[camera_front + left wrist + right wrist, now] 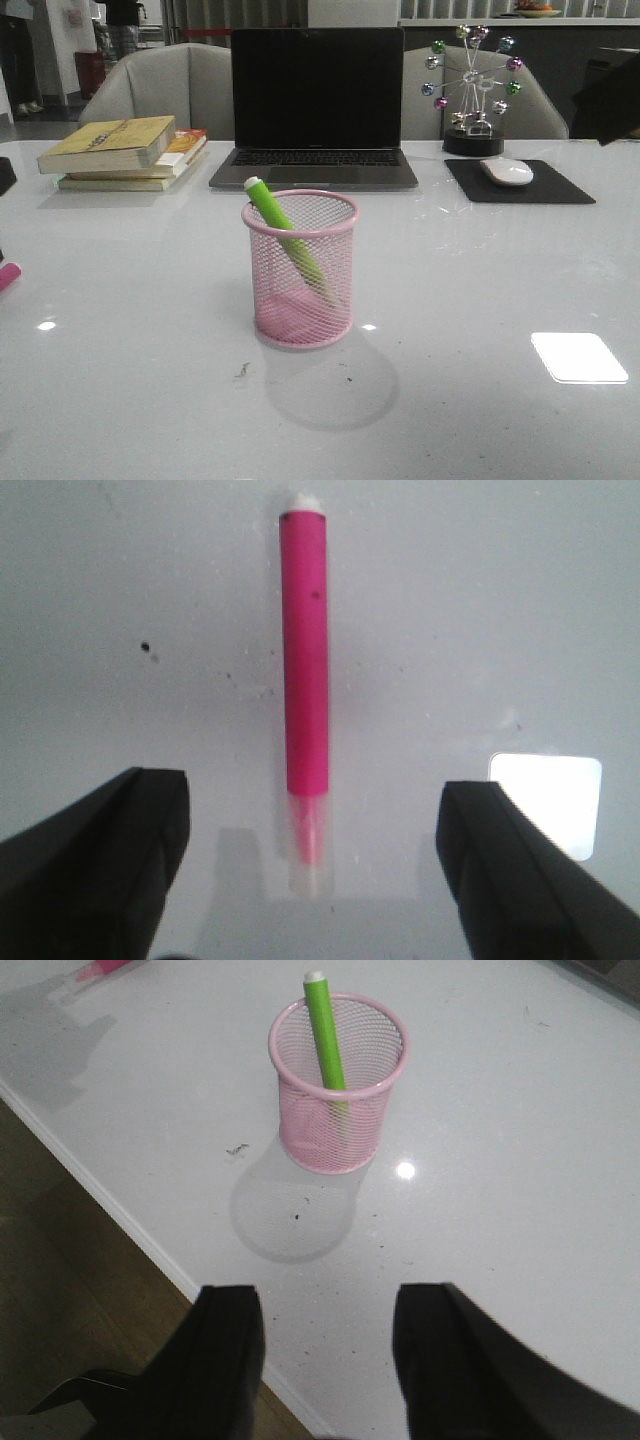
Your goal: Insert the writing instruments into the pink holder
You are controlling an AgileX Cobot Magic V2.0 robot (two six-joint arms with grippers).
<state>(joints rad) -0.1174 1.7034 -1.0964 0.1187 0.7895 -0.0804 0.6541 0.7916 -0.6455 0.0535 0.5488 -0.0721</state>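
While the green marker (288, 235) already leaned inside the pink holder (300, 268), its pale cap end poking above the rolled rim on the left side, the pink marker (306, 670) lay flat on the white surface (480, 290) near its left edge, well apart from the cup. Seen from the wrist, the left claw (310, 870) hung over that marker with its black fingers (95, 860) spread wide on either side, touching nothing; the marker's clear-capped end fell between them and its barrel ran straight away from the claw. Back near the front edge of the surface, the right claw (325, 1360) also stood apart and empty, facing the holder, which sat about midway across the surface and nearer its front edge than the laptop.

By the look of it, the pink marker was a light, rigid plastic tube with a smooth, rounded barrel, likely to roll or squirt sideways on the glossy top if pinched off-centre. A grip square across the thick coloured barrel, rather than on the narrower clear cap, seemed the safer hold. Light and open-meshed, the holder could probably tip or slide if the marker knocked its rim on the way in.

Books (125, 150), a mouse (507, 171) on its pad and a desk ornament (472, 90) lined the far edge.
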